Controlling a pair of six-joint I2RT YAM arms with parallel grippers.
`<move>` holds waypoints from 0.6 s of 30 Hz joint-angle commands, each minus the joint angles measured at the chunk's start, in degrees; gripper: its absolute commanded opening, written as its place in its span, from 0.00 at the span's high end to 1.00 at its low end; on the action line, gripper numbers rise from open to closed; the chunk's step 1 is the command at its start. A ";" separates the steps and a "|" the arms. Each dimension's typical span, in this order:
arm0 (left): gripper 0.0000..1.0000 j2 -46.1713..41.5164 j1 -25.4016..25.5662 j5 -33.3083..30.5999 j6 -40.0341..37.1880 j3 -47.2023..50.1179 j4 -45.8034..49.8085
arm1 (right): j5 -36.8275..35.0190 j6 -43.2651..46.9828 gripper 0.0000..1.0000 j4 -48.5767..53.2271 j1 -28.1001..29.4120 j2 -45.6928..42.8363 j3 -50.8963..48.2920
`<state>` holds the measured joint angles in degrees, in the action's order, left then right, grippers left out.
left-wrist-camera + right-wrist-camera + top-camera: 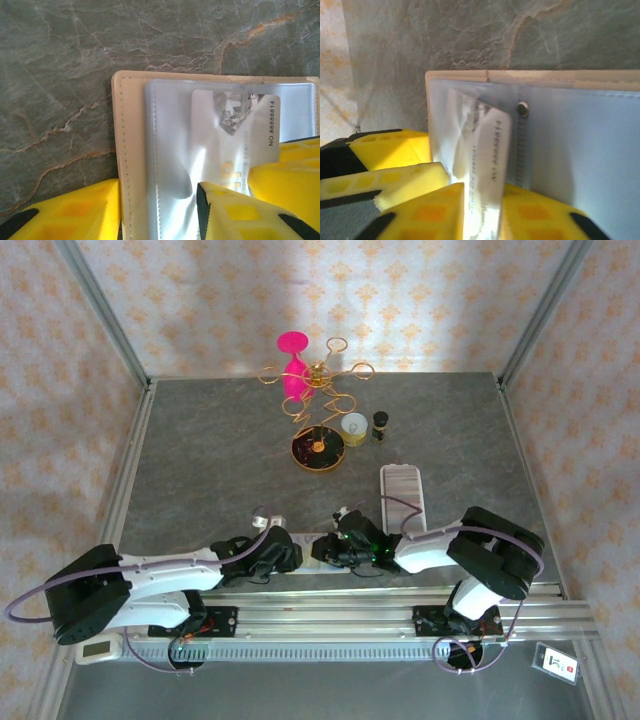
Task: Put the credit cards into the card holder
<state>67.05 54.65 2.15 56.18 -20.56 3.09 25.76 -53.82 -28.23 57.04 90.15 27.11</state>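
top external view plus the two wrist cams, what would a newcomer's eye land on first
The bright pink glass beside a gold wire stand at the far middle of the table pops first. Next, the left gripper and right gripper meet nose to nose at the near edge. In the wrist views, yellow fingers frame the beige card holder, a numbered credit card lying against its clear plastic sleeves.
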 commanded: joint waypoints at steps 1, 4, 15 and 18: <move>0.56 -1.62 -1.29 1.20 1.98 1.88 -0.87 | -3.56 3.81 0.72 10.46 0.36 -0.37 1.78; 0.56 -2.87 -2.48 2.86 2.75 3.10 -2.70 | -5.17 5.12 0.72 13.64 0.33 -1.22 3.02; 0.55 -2.69 -4.45 9.22 3.93 6.41 -10.22 | -1.90 6.36 0.85 12.06 0.31 3.82 5.62; 0.56 -2.88 -4.51 9.47 4.20 6.83 -10.93 | -1.84 6.68 0.87 12.18 0.33 4.17 5.93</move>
<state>63.57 50.19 8.25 59.11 -15.25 -5.10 24.88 -48.73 -19.25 57.43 92.29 32.75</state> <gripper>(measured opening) 0.447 0.139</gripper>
